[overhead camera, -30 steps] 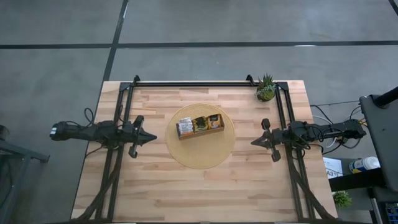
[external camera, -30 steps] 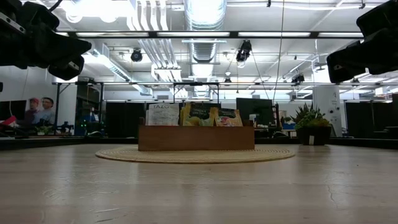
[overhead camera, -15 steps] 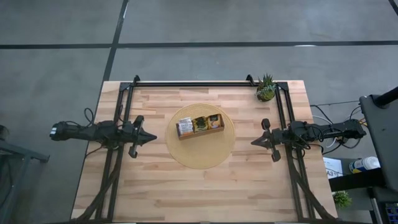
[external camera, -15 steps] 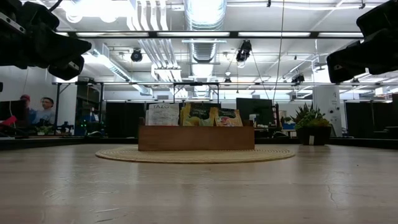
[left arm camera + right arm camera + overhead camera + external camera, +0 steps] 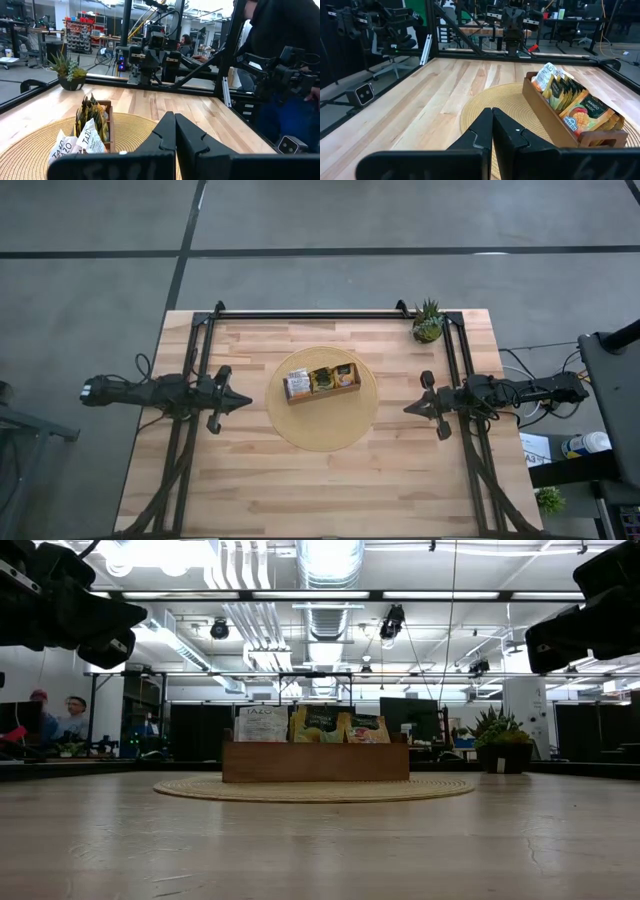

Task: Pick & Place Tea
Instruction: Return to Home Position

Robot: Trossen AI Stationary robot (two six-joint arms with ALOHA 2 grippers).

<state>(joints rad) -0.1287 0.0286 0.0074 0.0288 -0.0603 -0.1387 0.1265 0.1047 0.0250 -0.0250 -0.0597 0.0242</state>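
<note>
The tea sachets [image 5: 320, 378] stand upright in a brown wooden tray [image 5: 322, 392] that rests on a round woven mat [image 5: 322, 425] at the table's middle: white ones [image 5: 546, 74] at one end, yellow-green ones [image 5: 563, 91] in the middle, orange ones [image 5: 592, 111] at the other end. My left gripper [image 5: 248, 401] hangs shut above the table's left side, pointing level toward the mat. My right gripper [image 5: 407, 409] hangs shut above the right side, pointing at the mat from the opposite side. Neither touches anything.
A small potted plant [image 5: 428, 322] stands at the table's far right corner. A black metal frame [image 5: 310, 312] runs along the far edge and down both sides. Bare wooden tabletop [image 5: 320, 490] lies between the mat and the near edge. People show in the room beyond.
</note>
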